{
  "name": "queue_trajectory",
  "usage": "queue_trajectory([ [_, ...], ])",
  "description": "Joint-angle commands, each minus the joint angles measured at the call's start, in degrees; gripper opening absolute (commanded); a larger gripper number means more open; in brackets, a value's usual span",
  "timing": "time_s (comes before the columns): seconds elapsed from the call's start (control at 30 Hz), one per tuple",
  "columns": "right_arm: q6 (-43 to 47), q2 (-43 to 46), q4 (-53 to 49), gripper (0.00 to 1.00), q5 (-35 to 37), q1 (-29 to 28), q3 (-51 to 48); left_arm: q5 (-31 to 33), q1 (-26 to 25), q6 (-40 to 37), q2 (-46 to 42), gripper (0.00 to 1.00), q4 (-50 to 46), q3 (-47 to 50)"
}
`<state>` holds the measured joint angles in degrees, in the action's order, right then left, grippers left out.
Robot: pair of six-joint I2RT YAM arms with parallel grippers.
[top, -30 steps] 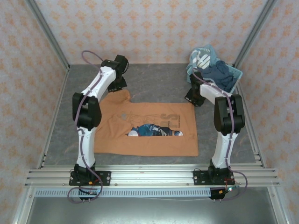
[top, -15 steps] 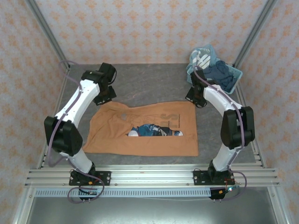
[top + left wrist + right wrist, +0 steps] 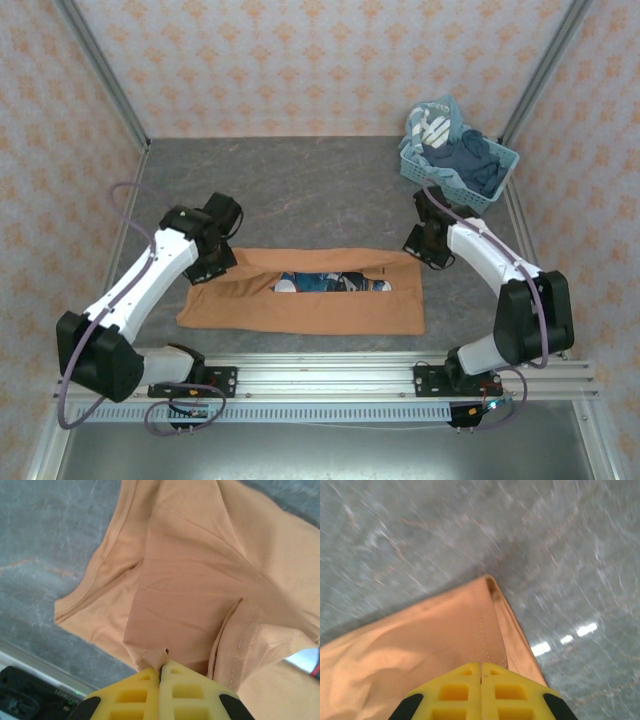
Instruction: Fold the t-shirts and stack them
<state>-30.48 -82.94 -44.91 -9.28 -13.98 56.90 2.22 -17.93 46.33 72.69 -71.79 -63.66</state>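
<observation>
An orange-brown t-shirt is laid along the near edge of the desk, its far edge pinched at both corners. The left hand is closed on bunched cloth, the right hand on a seam. Should either thin pinch be lost, the fold could be skewed. A blue basket is seen beyond.

White arms, black joints, purple cables, yellow fingers.

Orange-brown t-shirt, half-folded, table front-ctr.
</observation>
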Motion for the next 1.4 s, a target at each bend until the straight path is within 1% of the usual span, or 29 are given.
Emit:
queue_trajectory([
  [0.0,-0.9,1.7,-2.9,0.00,-1.4,-0.3,-3.0,3.8,-1.0,5.3,-4.2,0.00,-4.1,2.8],
  [0.17,-0.7,1.9,-3.2,0.00,-1.2,-0.3,-5.5,1.4,-1.1,8.6,-8.2,0.00,-3.7,7.9],
  [0.37,-0.6,3.3,-5.9,0.00,1.5,-0.3,-5.1,3.1,-1.1,11.1,-10.8,0.00,-4.9,8.5],
  [0.47,-0.4,4.6,-6.9,0.00,1.5,-0.3,-5.2,2.8,-1.1,11.5,-11.0,0.00,-5.2,9.1],
  [0.57,-0.5,4.9,-7.2,0.00,-0.3,-0.4,-6.0,2.2,-1.2,11.7,-10.7,0.00,-4.4,10.4],
  [0.73,-1.1,3.3,-6.2,0.00,-3.4,-0.8,-9.2,1.3,-1.7,12.3,-9.7,0.00,-2.4,12.8],
  [0.9,-1.9,1.3,-6.1,0.00,-2.3,-0.9,-10.6,1.4,-2.2,12.7,-8.7,0.00,-0.9,15.2],
  [0.97,-2.3,1.0,-6.1,0.04,-2.1,-0.9,-10.3,1.3,-2.2,12.6,-8.4,0.00,-0.1,16.2],
  [1.07,-2.4,1.1,-6.7,0.06,-2.5,-0.8,-9.6,0.5,-2.3,12.7,-7.7,0.00,0.9,17.3],
  [1.1,-2.4,1.3,-7.1,0.08,-2.4,-0.8,-9.4,0.1,-2.4,12.8,-7.5,0.00,1.2,17.7],
  [1.2,-2.1,2.1,-9.0,0.26,-1.8,-0.9,-8.5,-0.7,-2.8,13.3,-7.3,0.00,2.0,18.0],
  [1.3,-2.1,5.1,-10.7,0.38,0.1,-0.8,-7.6,-1.5,-3.4,13.5,-6.9,0.00,2.3,17.6],
  [1.37,-2.2,7.0,-10.8,0.43,0.4,-0.8,-6.9,-2.2,-3.9,13.3,-6.4,0.00,2.7,17.3],
])
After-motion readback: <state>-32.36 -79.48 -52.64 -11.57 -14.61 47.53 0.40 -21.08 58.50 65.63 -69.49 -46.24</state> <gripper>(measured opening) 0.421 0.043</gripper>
